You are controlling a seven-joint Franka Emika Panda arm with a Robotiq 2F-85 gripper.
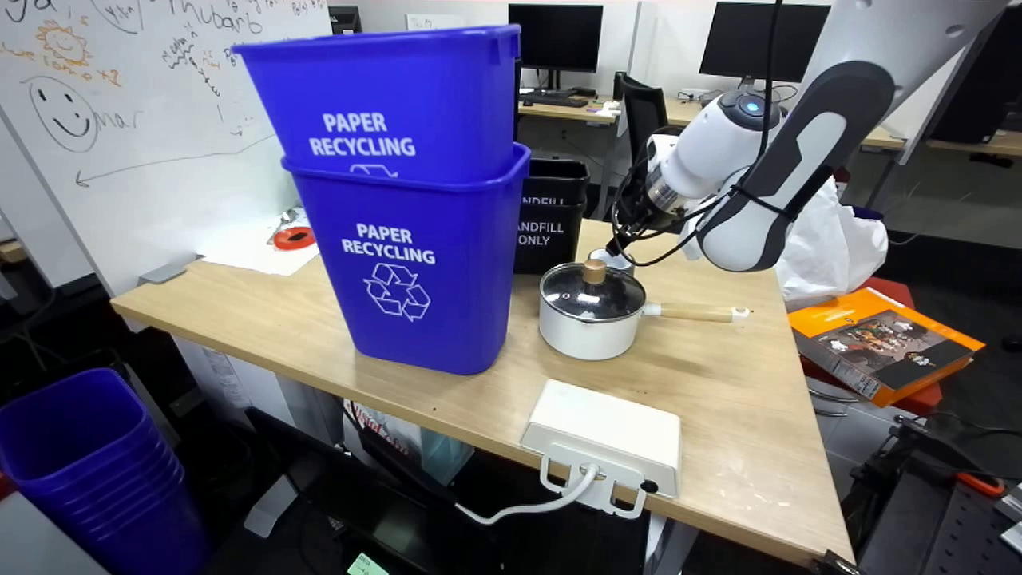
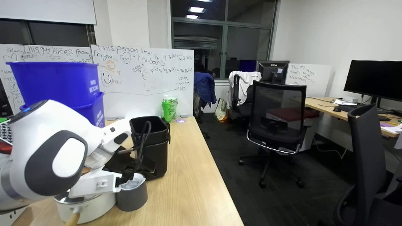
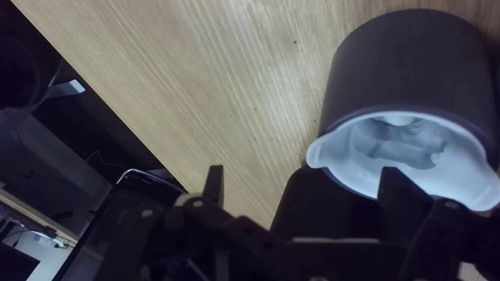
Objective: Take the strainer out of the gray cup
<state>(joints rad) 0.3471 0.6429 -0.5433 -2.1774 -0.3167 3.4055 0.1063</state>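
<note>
Two black fingers (image 3: 396,195) of the gripper (image 3: 302,177) stand wide apart, one over the mouth of the gray cup (image 3: 410,66), the other seen against the wooden table (image 3: 218,97). The white strainer (image 3: 361,168) sits down inside the cup, its two tabs jutting past the rim on opposite sides. The nearer finger overlaps the strainer in the wrist view, though whether it touches is hard to tell from this angle. The cup stands upright on the table, just beside a white saucepan (image 1: 587,339) with a glass lid (image 1: 571,299), a wooden knob (image 1: 593,271) and a pale wooden handle (image 1: 695,314). Near the saucepan stand stacked blue recycling bins (image 1: 399,200) and black landfill bins (image 1: 551,235); a white box (image 1: 607,419) lies at the table's edge.
</note>
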